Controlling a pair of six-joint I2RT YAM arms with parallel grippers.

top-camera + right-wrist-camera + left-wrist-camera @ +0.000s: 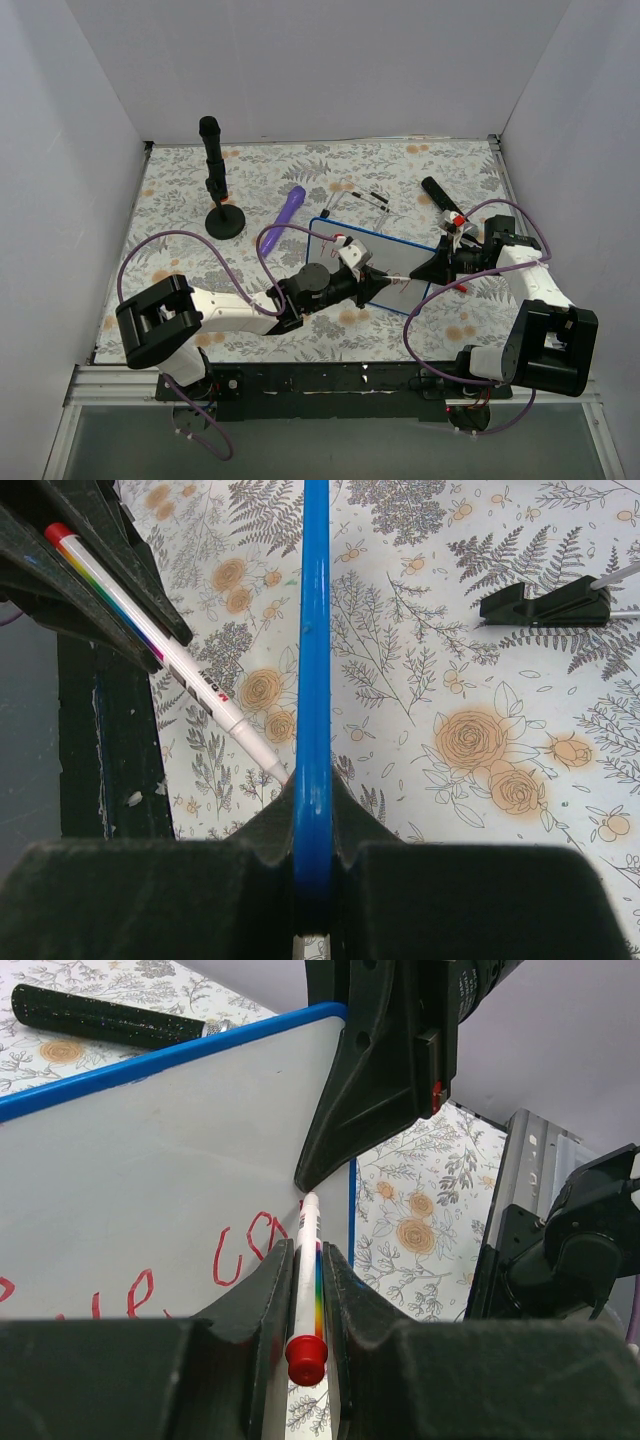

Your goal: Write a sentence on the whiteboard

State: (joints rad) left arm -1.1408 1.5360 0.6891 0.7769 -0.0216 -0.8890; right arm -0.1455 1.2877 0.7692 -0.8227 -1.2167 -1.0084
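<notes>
Top external view: small glossy white whiteboard (400, 258) with thin blue rim is held up right of centre over the floral-patterned table (180, 180), nearer its near edge, between both grippers.

Left wrist view: left gripper (305, 1280) is clamped on a white, rainbow-striped, red-ended marker (307, 1250). The marker tip is at the board near its right edge, beside the red handwritten sentence (240, 1255).

Right wrist view: right gripper (312, 820) is pinched tight onto the blue rim, with the marker tip just beside it.

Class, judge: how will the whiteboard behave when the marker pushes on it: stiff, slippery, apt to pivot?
Probably stiff: the whiteboard shows a straight blue rim though the right gripper pinches only one edge. Its glossy face looks slippery. It may pivot under the marker, gripped at one spot.
</notes>
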